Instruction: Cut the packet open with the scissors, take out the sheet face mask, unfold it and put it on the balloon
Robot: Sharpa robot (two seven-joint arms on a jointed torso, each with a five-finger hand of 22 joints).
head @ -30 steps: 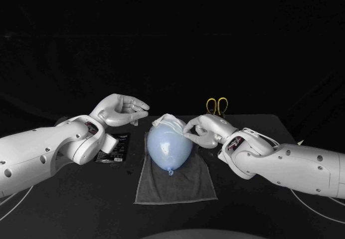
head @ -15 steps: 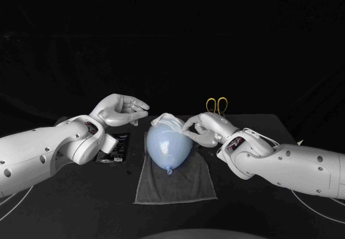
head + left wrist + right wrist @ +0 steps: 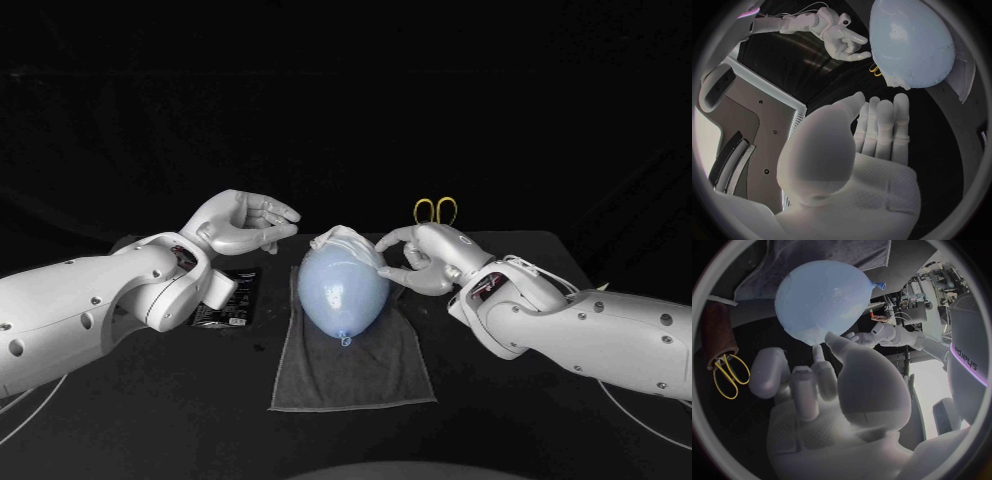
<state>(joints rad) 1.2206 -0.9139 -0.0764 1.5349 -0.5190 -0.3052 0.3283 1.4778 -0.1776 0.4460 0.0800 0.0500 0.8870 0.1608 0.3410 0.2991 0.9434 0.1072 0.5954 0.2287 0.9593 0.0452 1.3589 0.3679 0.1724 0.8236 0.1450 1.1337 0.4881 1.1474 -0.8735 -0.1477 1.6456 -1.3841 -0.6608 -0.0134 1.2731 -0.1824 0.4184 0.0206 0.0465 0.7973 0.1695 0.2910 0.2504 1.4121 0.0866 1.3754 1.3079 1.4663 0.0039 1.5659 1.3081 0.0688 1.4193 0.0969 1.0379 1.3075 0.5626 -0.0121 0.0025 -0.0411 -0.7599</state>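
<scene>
A pale blue balloon (image 3: 343, 290) lies on a grey towel (image 3: 353, 375), long axis running from its knot, nearest the robot, to its far end, where the sheet face mask (image 3: 338, 238) sits bunched. The right hand (image 3: 418, 258) is just right of that far end, fingers apart, tips at the balloon's side, nothing visibly pinched; it is nearer the mask. The left hand (image 3: 245, 222) hovers left of the balloon, fingers curled together, empty. The mask probably needs drawing toward the knot.

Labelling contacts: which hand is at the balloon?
The right hand: it touches the balloon's far end, by the white sheet mask. The left hand hangs curled beside the balloon, apart from it.
</scene>
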